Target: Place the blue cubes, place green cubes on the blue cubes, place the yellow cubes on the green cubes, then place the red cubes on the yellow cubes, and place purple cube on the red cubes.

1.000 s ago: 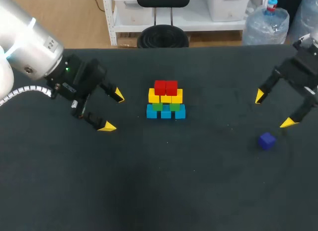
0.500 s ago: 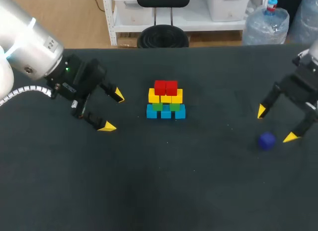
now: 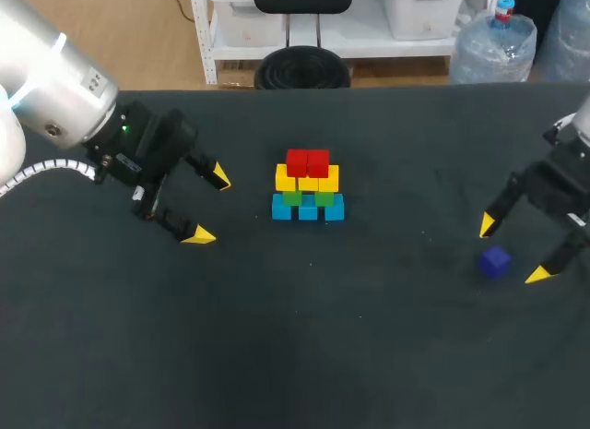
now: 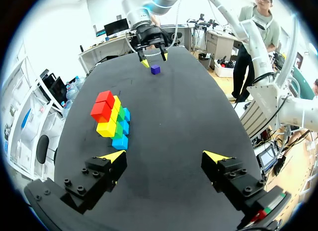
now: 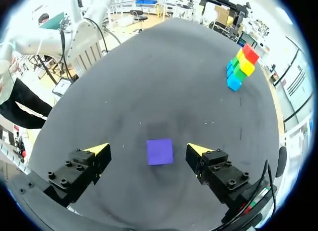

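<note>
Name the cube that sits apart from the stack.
The purple cube: it lies alone on the table between the right gripper's open fingers; the others form the stack.

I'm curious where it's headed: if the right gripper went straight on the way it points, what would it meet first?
Probably the purple cube, which lies straight ahead of the right gripper, between its open fingers. These would likely straddle it and reach the table.

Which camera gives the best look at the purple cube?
The right wrist view: the purple cube looms large just ahead of the open right gripper. The head view shows it small; the left wrist view, tiny.
</note>
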Motion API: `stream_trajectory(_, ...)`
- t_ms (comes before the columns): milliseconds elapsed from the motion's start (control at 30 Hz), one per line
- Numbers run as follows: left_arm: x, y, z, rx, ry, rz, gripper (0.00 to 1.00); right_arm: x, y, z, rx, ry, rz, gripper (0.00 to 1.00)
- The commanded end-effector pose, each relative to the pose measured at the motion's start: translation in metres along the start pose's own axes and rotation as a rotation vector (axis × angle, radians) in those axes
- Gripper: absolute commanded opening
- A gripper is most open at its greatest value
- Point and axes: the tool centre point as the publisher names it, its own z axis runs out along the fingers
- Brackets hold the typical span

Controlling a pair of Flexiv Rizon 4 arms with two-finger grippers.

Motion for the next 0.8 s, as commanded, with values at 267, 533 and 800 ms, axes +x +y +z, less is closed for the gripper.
stream_trajectory(267, 0.000, 0.000, 0.000, 0.000, 0.001, 0.001, 1.00, 0.012, -0.012, 0.011, -0.003, -0.003, 0.000, 1.00)
stream_trajectory(533, 0.000, 0.000, 0.000, 0.000, 0.001, 0.001, 1.00, 0.014, -0.018, 0.013, -0.003, -0.003, 0.004, 0.59)
stream_trajectory(800, 0.000, 0.000, 0.000, 0.000, 0.001, 0.001, 1.00, 0.016, -0.018, 0.016, -0.016, -0.003, -0.001, 0.00)
